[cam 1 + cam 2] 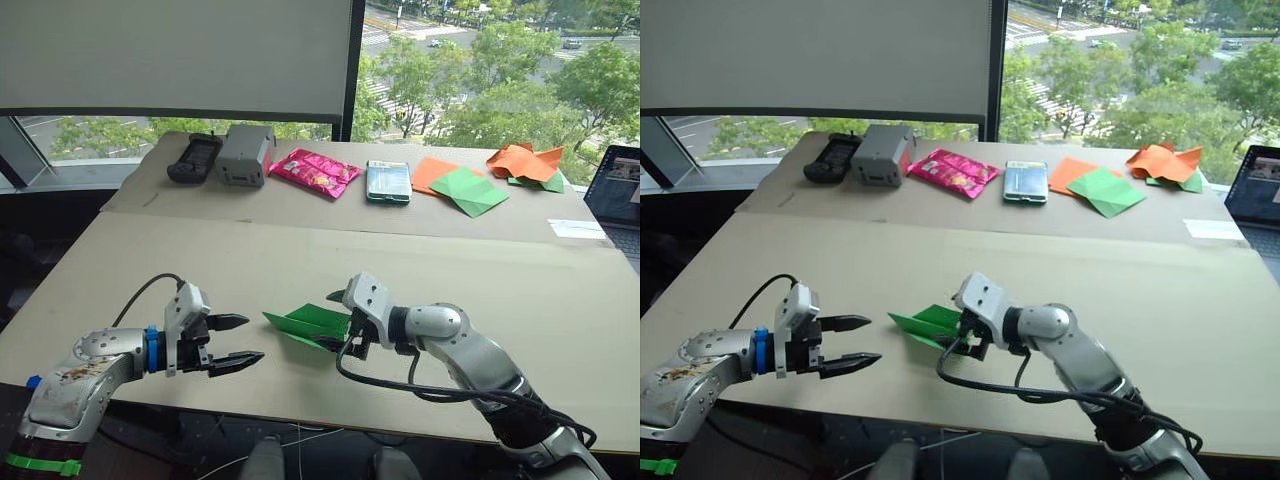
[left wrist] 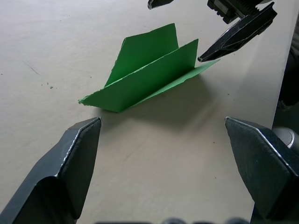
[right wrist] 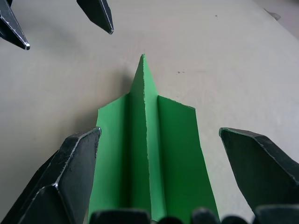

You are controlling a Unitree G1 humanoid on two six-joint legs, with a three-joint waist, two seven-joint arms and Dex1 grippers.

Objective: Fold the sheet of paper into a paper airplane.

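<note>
The bright green sheet of paper lies on the cardboard table as a paper airplane [image 1: 305, 325], a pointed wedge with a raised centre fold and two wings. Its nose points toward my left gripper [image 1: 253, 338], which hovers open a short way off and touches nothing. My right gripper [image 1: 335, 320] stands open at the tail end. In the right wrist view the paper airplane [image 3: 149, 140] lies between my right gripper's wide-apart fingers [image 3: 70, 163], neither visibly pressing it. The left wrist view shows the paper airplane [image 2: 149, 77] beyond my open left gripper [image 2: 163, 121].
Along the far side lie a black controller [image 1: 193, 157], a grey box [image 1: 245, 153], a pink packet [image 1: 314, 171], a teal packet [image 1: 388, 181], orange paper [image 1: 430, 172], a paler green folded paper [image 1: 468, 190] and crumpled orange paper [image 1: 525, 160]. A laptop [image 1: 615, 190] sits at the right edge.
</note>
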